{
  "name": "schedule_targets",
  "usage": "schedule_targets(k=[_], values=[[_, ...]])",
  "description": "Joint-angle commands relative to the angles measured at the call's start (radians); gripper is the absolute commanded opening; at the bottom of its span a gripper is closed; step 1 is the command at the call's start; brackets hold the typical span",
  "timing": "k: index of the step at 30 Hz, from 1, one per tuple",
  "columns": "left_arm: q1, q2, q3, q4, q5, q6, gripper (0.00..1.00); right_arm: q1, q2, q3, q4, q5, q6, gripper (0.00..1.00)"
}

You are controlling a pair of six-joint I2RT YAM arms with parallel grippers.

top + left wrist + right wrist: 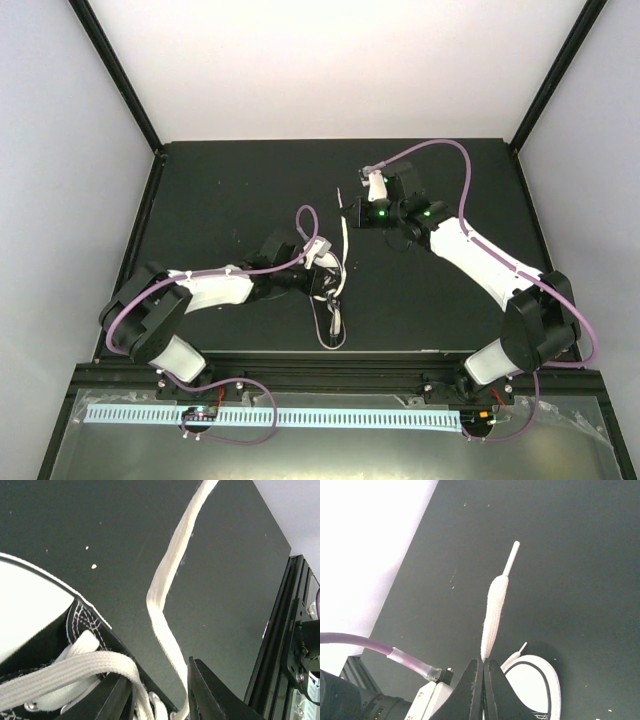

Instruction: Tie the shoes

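The black shoe (330, 318) lies on the dark table near its front edge, and its white toe cap (536, 680) shows low in the right wrist view. My left gripper (327, 286) sits over the shoe's laced part (75, 667). Its jaws (159, 672) stand apart, and one white lace passes between them along the right finger (205, 690). That long lace (165, 580) runs away across the table. My right gripper (483, 661), farther back (350, 212), is shut on the lace end (494, 610), whose tip (514, 550) sticks out past the fingers.
A black frame rail (280, 630) borders the table beside the left gripper. Black posts and pale walls enclose the table's back and sides (130, 90). Purple cables (440, 148) arc over both arms. A white slotted strip (320, 416) lies in front of the arm bases.
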Motion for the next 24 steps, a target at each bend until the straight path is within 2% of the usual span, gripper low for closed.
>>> schedule_targets(k=[1,13,24], values=[[0.001,0.014,0.055,0.018,0.019,0.019,0.31,0.001,-0.027,0.036,0.044,-0.054,0.026,0.02],[0.002,0.034,0.09,0.015,-0.026,0.03,0.41,0.012,-0.016,0.079,0.045,-0.078,0.064,0.02],[0.0,0.055,0.126,-0.01,-0.089,0.038,0.43,0.019,-0.008,0.09,0.036,-0.085,0.078,0.01]])
